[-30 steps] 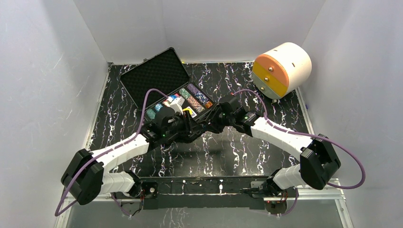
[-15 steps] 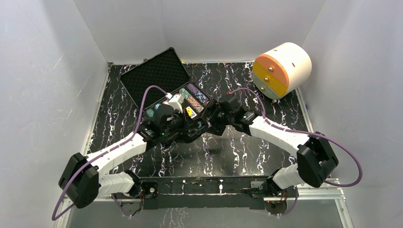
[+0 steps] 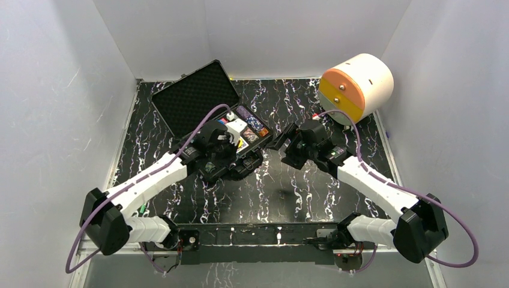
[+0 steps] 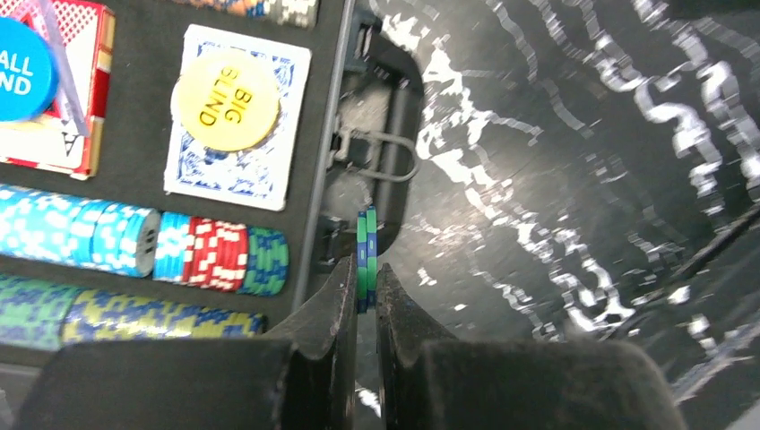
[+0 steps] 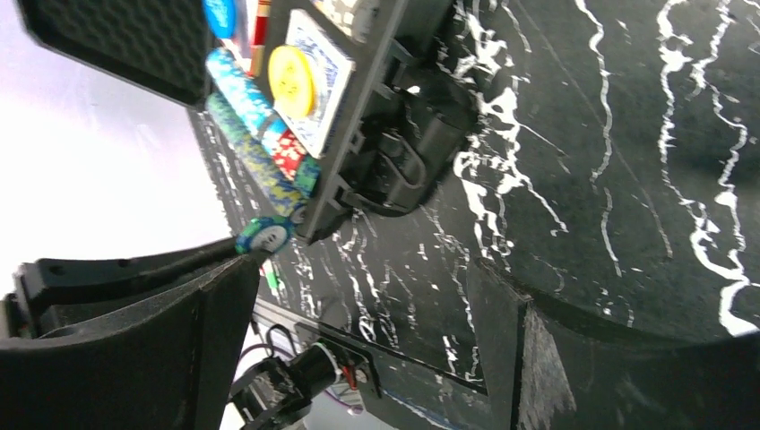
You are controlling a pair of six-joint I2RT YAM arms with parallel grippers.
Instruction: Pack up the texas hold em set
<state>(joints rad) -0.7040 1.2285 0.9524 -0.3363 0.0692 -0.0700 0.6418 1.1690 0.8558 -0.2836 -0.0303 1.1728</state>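
Observation:
The black case (image 3: 195, 96) lies open at the back left, its lid tilted back. In its tray (image 4: 148, 210) are rows of multicoloured poker chips (image 4: 134, 244), a blue deck under a yellow button (image 4: 227, 98) and a red deck under a blue button (image 4: 22, 58). My left gripper (image 4: 366, 279) is shut on two green-and-blue chips (image 4: 366, 242), held on edge just outside the tray's front wall, near the handle (image 4: 381, 152). My right gripper (image 3: 281, 143) stands wide open to the right of the case, with nothing in it. Its wrist view shows the held chips (image 5: 264, 235).
A big white cylinder (image 3: 356, 88) with orange-yellow drawers lies on its side at the back right corner. White walls close in the left, back and right. Black marbled table (image 3: 270, 192) stretches between the case and the arm bases.
The right gripper has opened and pulled back to the right. The left gripper has closed on the chips and swung up toward the case.

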